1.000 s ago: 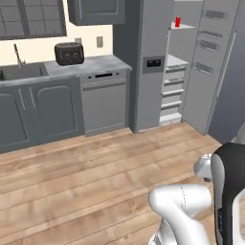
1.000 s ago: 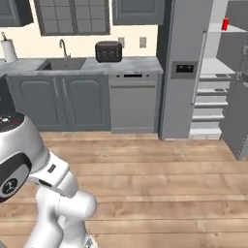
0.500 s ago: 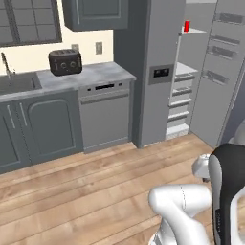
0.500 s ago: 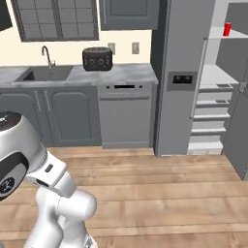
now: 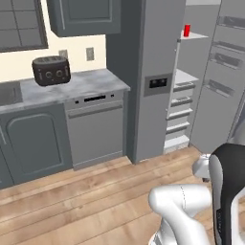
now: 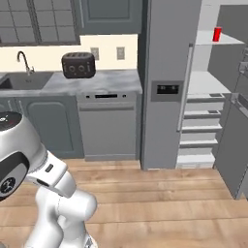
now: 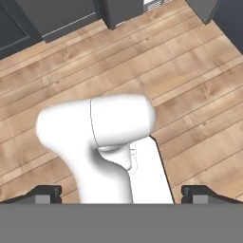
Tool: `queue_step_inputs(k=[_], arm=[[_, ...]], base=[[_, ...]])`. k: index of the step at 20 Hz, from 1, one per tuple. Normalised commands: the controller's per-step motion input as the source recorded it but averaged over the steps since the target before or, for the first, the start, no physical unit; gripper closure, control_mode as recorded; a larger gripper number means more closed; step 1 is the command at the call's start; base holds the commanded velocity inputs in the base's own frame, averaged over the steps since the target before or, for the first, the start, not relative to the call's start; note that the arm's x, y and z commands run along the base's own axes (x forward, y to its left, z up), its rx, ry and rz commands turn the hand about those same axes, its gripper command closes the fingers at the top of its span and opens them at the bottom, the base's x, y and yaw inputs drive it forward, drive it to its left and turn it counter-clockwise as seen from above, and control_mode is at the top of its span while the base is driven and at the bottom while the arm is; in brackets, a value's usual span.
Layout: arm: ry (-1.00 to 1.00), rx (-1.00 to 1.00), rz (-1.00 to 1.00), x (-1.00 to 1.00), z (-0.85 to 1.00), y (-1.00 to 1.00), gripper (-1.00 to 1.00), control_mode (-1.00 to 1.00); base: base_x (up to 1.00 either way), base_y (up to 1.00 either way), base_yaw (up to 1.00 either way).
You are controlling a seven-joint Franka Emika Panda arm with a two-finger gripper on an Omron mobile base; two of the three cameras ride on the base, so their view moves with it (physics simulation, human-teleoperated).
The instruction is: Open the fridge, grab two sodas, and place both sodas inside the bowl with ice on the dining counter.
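The tall grey fridge stands with its right door swung open, baring white shelves and drawers. One soda, a small red can, stands upright on the top shelf. The left door is shut, with a dark display panel on it. My gripper is open, its two dark fingertips wide apart with nothing between them, pointing down at the wooden floor. The arm is folded low, well short of the fridge. The bowl with ice and the dining counter are out of view.
Left of the fridge runs a marble worktop on grey cabinets, with a dishwasher under it. A dark toaster and a sink tap sit on top. Bare wooden floor lies between me and the fridge.
The whole picture has grown and shifted left: the base has driven closer to the fridge. The fridge, can and gripper keep their state.
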Motion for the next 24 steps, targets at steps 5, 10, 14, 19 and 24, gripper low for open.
queue_step_inputs(k=[5,10,14,19,24], arm=[[0.00,0.00,0.00,0.00,0.00,0.00,-1.00,1.00],[0.00,0.00,0.00,0.00,0.00,0.00,-1.00,1.00],[0.00,0.00,0.00,0.00,0.00,0.00,-1.00,1.00],[0.00,0.00,0.00,0.00,0.00,0.00,-1.00,1.00],[0.00,0.00,0.00,0.00,0.00,0.00,-1.00,1.00]], base=[[0.72,-0.46,0.00],[0.70,-0.48,0.00],[0.69,-0.48,0.00],[0.67,-0.47,0.00],[0.64,-0.45,0.00]])
